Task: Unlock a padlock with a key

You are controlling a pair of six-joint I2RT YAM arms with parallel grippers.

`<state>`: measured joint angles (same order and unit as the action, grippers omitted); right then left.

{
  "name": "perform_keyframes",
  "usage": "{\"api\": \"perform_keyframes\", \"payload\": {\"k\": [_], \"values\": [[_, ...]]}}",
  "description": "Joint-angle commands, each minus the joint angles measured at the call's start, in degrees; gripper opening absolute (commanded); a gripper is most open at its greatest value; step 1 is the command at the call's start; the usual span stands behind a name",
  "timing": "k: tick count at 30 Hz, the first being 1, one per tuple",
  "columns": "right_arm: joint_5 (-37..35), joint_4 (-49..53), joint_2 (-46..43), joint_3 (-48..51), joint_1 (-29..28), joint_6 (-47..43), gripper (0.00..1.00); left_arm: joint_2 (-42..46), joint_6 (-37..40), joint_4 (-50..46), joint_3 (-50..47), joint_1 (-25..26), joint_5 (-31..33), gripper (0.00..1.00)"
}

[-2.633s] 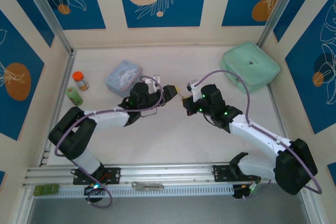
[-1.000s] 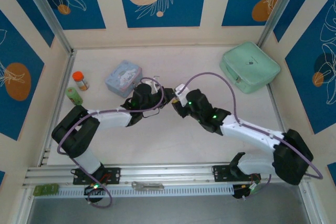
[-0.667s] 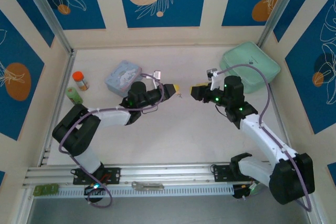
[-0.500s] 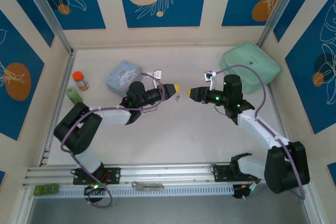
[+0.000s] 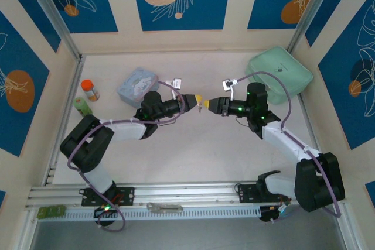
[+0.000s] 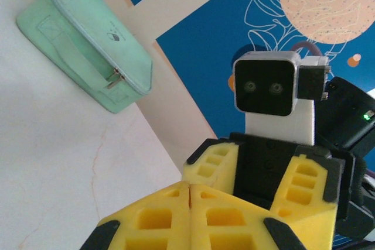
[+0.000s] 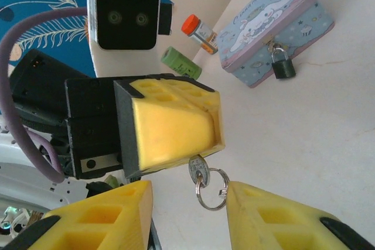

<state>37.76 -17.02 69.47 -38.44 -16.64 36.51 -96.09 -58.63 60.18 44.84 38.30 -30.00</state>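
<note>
My left gripper is shut on the key. The right wrist view shows the key's silvery head and wire ring hanging out below the left gripper's yellow pads. My right gripper is open, with one finger on each side of the ring and neither touching it. From above, the two grippers meet tip to tip at mid-table, the right gripper pointing left. The small dark padlock hangs shut on the clasp of the pale blue tin. In the left wrist view, the left gripper's pads are pressed together.
The pale blue tin lies behind the left arm. An orange-capped bottle and a green roll stand by the left wall. A mint green pouch lies at the back right. Bare tabletop spreads in front of both grippers.
The right arm swung out to the right, then came back pointing left at the left gripper. Its fingers now flank the key ring. The left gripper lifted slightly, still holding the key.
</note>
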Motion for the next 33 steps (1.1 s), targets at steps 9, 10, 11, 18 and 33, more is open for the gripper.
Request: {"api": "perform_keyframes", "payload": {"k": [9, 10, 11, 18, 33], "values": [[-1.25, -7.89, 3.73, 1.78, -2.7, 3.96, 0.29, -2.06, -6.07, 11.97, -2.45, 2.45, 4.19, 0.0], [-1.44, -8.02, 3.5, 1.84, -2.62, 4.01, 0.28, -2.16, -6.17, 12.11, -2.65, 2.61, 4.33, 0.0], [-1.54, -8.04, 3.32, 1.85, -2.6, 4.18, 0.28, -2.27, -6.25, 12.24, -2.73, 2.73, 4.4, 0.0], [-1.83, -9.69, 3.4, 2.75, -2.6, 4.99, 0.18, -3.47, -8.18, 14.97, -2.76, 3.59, 5.63, 0.0], [-3.39, -5.11, 2.15, 4.16, -1.46, 0.49, 0.0, 1.0, -5.51, 8.82, -5.67, 0.95, 10.9, 1.0]]}}
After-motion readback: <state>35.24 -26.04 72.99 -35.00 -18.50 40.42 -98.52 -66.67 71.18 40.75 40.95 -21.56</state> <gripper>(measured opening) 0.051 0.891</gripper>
